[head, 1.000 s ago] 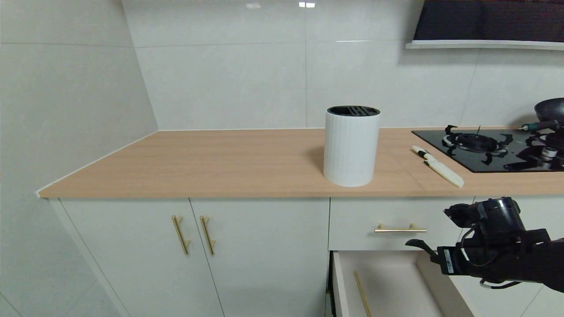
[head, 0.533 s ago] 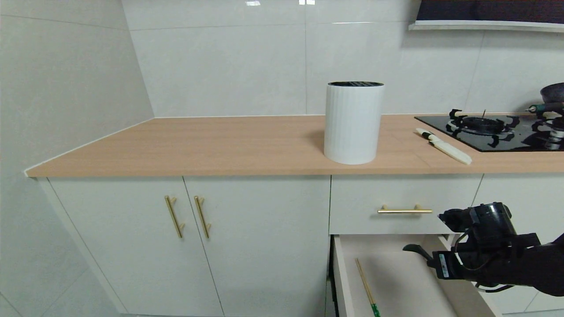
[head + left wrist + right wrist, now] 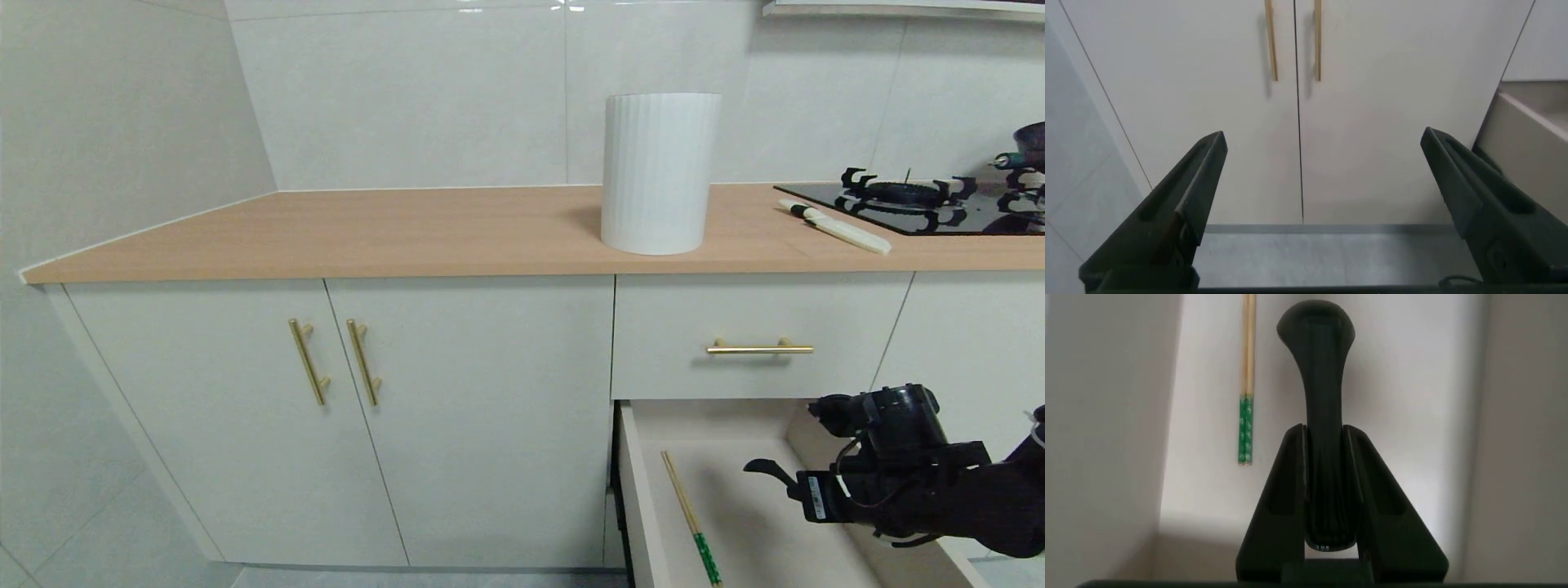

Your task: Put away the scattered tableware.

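My right gripper [image 3: 793, 483] hangs over the open lower drawer [image 3: 633, 490], shut on a black spoon [image 3: 761, 467] whose rounded end sticks out past the fingers. In the right wrist view the spoon [image 3: 1315, 331] stands between the closed fingers of the gripper [image 3: 1323, 445], above the drawer floor. A pair of chopsticks [image 3: 691, 523] with green ends lies along the drawer's left side, also seen as chopsticks [image 3: 1246, 376] beside the spoon. A cream-handled knife [image 3: 838, 228] rests on the wooden counter. My left gripper [image 3: 1323, 147] is open and empty, low before the cabinet doors [image 3: 1298, 98].
A tall white ribbed holder [image 3: 660, 171] stands on the counter [image 3: 367, 233]. A black gas hob [image 3: 914, 200] lies at the far right. A closed drawer with a gold handle [image 3: 759, 349] sits just above the open one. Tiled walls bound the counter's back and left.
The head camera has dropped, so the counter sits higher in the picture and more of the drawer and chopsticks shows. My right gripper stays over the drawer with the spoon.
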{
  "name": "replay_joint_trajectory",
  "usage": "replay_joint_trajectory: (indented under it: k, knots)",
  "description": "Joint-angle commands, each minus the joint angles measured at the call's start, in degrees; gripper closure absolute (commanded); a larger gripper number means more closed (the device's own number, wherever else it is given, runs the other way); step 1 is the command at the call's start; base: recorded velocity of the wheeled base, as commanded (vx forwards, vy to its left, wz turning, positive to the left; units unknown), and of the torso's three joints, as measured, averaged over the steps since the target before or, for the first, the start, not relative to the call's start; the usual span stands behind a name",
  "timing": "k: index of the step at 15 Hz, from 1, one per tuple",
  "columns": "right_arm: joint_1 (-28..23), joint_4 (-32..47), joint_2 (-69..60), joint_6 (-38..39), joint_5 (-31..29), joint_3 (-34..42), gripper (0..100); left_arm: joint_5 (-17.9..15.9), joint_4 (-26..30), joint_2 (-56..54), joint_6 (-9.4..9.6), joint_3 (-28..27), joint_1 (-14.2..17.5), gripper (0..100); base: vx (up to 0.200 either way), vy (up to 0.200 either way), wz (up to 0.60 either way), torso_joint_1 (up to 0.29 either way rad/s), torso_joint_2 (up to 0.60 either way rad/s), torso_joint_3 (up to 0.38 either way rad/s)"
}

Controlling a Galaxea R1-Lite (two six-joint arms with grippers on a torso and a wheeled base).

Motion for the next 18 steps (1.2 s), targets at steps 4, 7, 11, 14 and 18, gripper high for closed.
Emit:
replay_joint_trajectory:
  k: [4,7,11,14,18]
  knots:
    - [0.0,-0.1,1.2,-1.5,0.1,0.1,100,0.0,0.0,0.1,0.0,0.0,0.0,0,0.0,0.0,0.0,-0.01,0.06,0.041]
    - [0.0,-1.7,4.6,-2.2,0.0,-0.1,100,0.0,0.0,0.1,0.0,0.0,0.0,0,0.0,0.0,0.0,0.0,0.0,0.0]
    - [0.2,-15.4,17.0,-3.4,-5.5,0.0,100,0.0,0.0,0.1,0.0,0.0,0.0,0,0.0,0.0,0.0,0.0,0.0,0.0]
    - [0.2,-18.7,20.7,-3.5,-5.5,-0.3,100,0.0,0.0,0.1,0.0,0.0,0.0,0,0.0,0.0,0.0,0.0,0.0,0.0]
    - [1.3,-18.8,23.3,-3.5,-5.3,-0.6,100,0.0,0.0,0.1,0.0,0.0,0.0,0,0.0,0.0,0.0,0.0,0.0,0.0]
